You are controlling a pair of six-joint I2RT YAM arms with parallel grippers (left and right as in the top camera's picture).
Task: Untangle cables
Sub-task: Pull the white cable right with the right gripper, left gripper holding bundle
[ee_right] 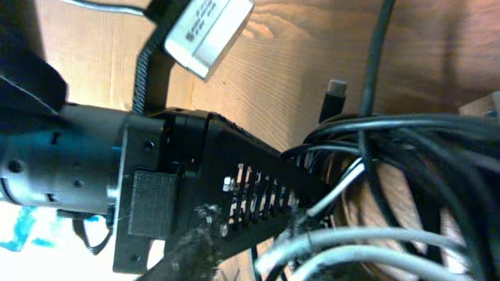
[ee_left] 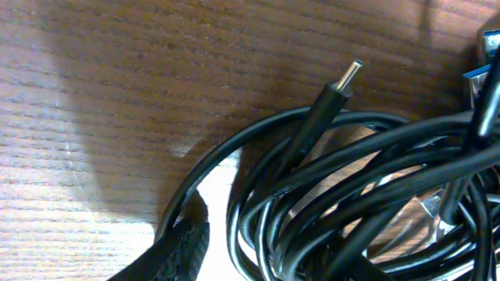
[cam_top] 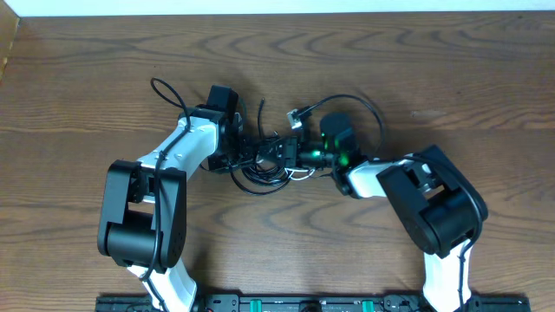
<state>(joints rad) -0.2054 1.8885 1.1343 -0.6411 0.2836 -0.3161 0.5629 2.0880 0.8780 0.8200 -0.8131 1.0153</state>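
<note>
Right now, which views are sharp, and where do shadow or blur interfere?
Overhead: evenly lit and sharp, though the cable tangle is small. Left wrist: black cables crisp, soft shadow across the table. Right wrist: near foreground blurred at the bottom, white label fairly sharp.

Overhead looks straight down on the table [cam_top: 78, 104], arm bases [cam_top: 165, 290] at 6 o'clock. Both wrist cameras sit very close over the cables [ee_left: 367, 176] — left wrist facing 3 o'clock, right wrist facing 9 — sharing that tangle.
</note>
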